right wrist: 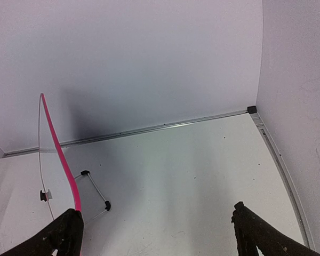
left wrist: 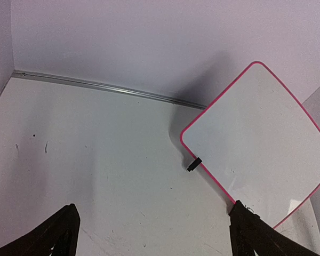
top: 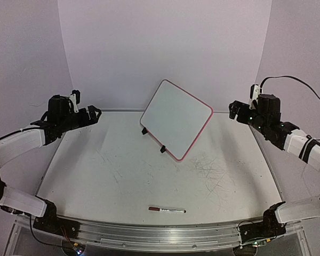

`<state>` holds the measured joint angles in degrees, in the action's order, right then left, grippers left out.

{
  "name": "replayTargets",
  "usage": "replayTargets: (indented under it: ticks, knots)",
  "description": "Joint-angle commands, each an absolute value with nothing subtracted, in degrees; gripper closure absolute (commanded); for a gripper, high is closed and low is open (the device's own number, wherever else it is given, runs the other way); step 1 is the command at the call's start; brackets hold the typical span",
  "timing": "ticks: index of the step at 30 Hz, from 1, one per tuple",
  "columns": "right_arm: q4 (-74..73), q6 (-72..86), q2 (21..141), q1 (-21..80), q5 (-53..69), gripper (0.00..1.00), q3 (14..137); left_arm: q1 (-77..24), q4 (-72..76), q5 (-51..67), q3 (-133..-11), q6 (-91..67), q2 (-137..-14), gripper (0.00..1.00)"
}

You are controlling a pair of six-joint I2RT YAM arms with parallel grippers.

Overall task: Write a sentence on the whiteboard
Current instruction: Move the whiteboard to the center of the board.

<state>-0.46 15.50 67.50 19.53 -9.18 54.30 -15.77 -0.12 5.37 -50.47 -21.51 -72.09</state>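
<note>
The whiteboard (top: 176,118) stands propped at the back middle of the table, pink rim, two black clip feet, its face blank; no sentence shows on it. It also shows in the left wrist view (left wrist: 258,144), and edge-on in the right wrist view (right wrist: 58,154) with its wire stand. A marker (top: 166,210) with a dark red cap lies near the table's front edge. My left gripper (top: 94,113) is open and empty at the back left, its fingers (left wrist: 53,237) wide apart. My right gripper (top: 233,109) is open and empty at the back right.
The scuffed white tabletop (top: 117,176) has grey scratch marks, densest right of centre (top: 210,173). A metal rail (left wrist: 106,88) runs along the back wall. Purple walls close in the back and both sides.
</note>
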Motion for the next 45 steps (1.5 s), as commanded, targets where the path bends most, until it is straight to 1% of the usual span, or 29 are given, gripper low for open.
replayTargets:
  ticks: [1, 5, 9, 12, 18, 20, 23, 25, 26, 28, 33, 36, 39, 41, 43, 45]
  knots:
    - [0.44, 16.09, 68.03, 19.56, -8.51, 0.02, 55.52, -16.17, 0.82, 11.67, -53.32, -22.42, -75.5, 0.01]
    - [0.44, 15.42, 68.5, 19.56, -3.03, 0.02, 55.22, -19.73, 2.4, 15.85, -54.51, -22.08, -81.88, 0.01]
    - [0.05, 14.02, 70.05, 19.63, 3.47, 0.02, 55.63, -25.16, 4.45, 18.71, -57.43, -20.42, -89.89, 0.04]
    - [0.0, 13.49, 70.26, 19.65, 6.46, 0.02, 55.42, -27.78, 7.7, 23.02, -60.1, -19.64, -96.68, 0.06]
    - [0.0, 12.33, 67.64, 19.7, 9.87, 0.02, 54.12, -34.68, 8.65, 27.06, -72.62, -10.21, -111.91, 0.09]
    - [0.0, 12.15, 66.82, 19.66, 9.94, 0.02, 53.48, -36.34, 8.55, 26.26, -77.5, -8.31, -117.39, 0.13]
    - [0.0, 11.89, 65.51, 19.68, 9.27, 0.02, 52.52, -37.55, 8.17, 25.49, -82.98, -7.64, -123.89, 0.23]
    - [0.0, 11.47, 64.51, 19.61, 9.02, 0.02, 51.87, -38.26, 7.94, 24.85, -84.96, -6.94, -126.44, 0.29]
    - [0.0, 11.25, 64.06, 19.64, 8.93, 0.02, 51.6, -38.61, 7.62, 24.26, -85.59, -6.25, -127.27, 0.33]
    - [0.0, 10.94, 63.45, 19.67, 8.82, 0.02, 51.28, -39.11, 7.29, 23.58, -86.05, -5.29, -128.06, 0.42]
    - [0.0, 10.83, 62.59, 19.68, 8.55, 0.02, 50.83, -39.8, 7.29, 22.14, -85.18, -3.57, -128.57, 0.5]
    - [0.0, 11.16, 62.44, 19.69, 8.56, 0.02, 50.72, -40.74, 6.91, 21.53, -86.6, -3.19, -130.19, 0.59]
    - [0.03, 11.73, 62.21, 19.65, 8.82, 0.02, 50.43, -41.98, 6.56, 19.11, -88.18, -2.42, -131.73, 0.62]
    - [0.0, 12.09, 61.8, 19.67, 8.99, 0.02, 50.09, -42.63, 6.27, 17.92, -88.95, -2.12, -132.32, 0.65]
    - [0.0, 12.46, 61.26, 19.68, 9.08, 0.02, 49.7, -43.17, 6.28, 16.44, -89.22, -2.01, -132.42, 0.71]
    - [0.0, 12.76, 60.72, 19.64, 9.22, 0.02, 49.4, -44.11, 6.29, 13.83, -89.26, -1.67, -132.21, 0.79]
